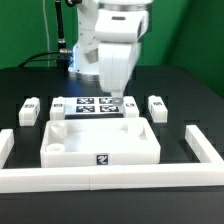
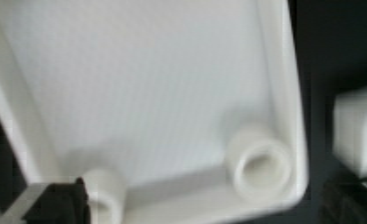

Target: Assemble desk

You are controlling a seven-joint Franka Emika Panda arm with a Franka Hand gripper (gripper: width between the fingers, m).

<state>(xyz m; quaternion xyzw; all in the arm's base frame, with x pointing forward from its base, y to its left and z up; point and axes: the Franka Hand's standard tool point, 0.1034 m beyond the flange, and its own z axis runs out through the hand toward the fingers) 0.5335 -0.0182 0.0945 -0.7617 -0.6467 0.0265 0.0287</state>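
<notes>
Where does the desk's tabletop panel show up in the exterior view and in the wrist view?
Exterior view: the tabletop panel lies mid-table, just in front of the marker board.
Wrist view: it fills most of the picture, seen close up.
Shared landmark: a round socket at a corner inside its rim, also visible in the wrist view.

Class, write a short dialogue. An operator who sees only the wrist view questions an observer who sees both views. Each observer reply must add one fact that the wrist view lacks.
Operator: My wrist view shows little more than the tabletop and its sockets. Where are the legs?
Observer: Loose legs lie at both sides of the marker board.
Operator: Where is the gripper?
Observer: The gripper hangs open roughly over the tabletop's far edge, by the marker board.
</notes>
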